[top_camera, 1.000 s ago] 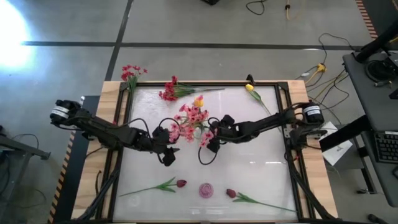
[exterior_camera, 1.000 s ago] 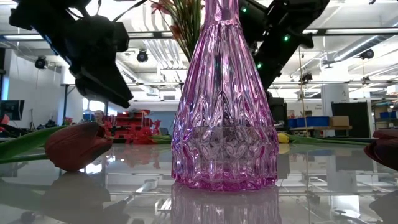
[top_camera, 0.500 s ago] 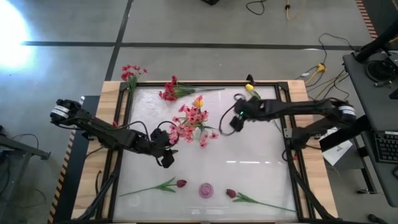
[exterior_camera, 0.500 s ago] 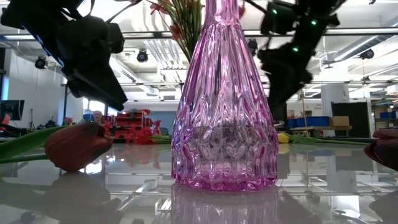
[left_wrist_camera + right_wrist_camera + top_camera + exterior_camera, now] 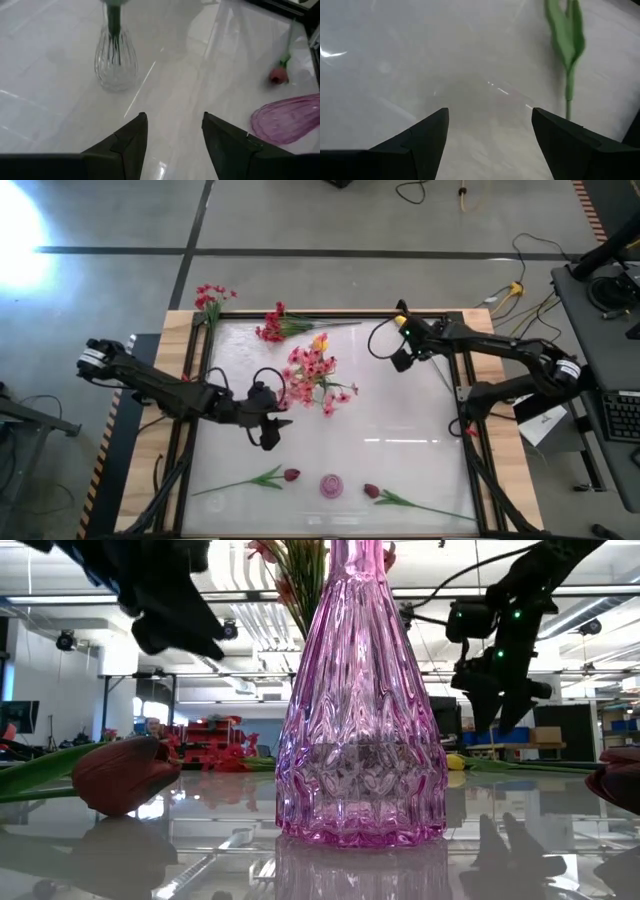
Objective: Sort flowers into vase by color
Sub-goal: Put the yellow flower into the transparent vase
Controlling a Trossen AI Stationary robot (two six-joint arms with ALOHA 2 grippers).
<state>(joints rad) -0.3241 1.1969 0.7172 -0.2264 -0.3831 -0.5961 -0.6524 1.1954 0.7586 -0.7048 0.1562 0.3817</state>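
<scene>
A clear glass vase near the table's middle holds pink blossom sprays and a yellow tulip. A pink glass vase stands by the near edge, with a dark red bud to its left and another to its right, both lying flat. Red sprays and a second yellow tulip lie along the far edge. My left gripper hangs open just left of the pink sprays. My right gripper is open beside that tulip's green stem.
The table top is a glossy white sheet inside a dark frame with wooden borders. Bare surface lies between the clear vase and the near-edge row. Cables trail from both wrists. The room behind shows shelves and lights in the low view.
My right gripper has drawn away from the pink sprays at the table's middle and swung toward the far right, ending beside the yellow tulip on the far edge. My left gripper has risen a little, staying left of the sprays. The flowers have kept their places.
</scene>
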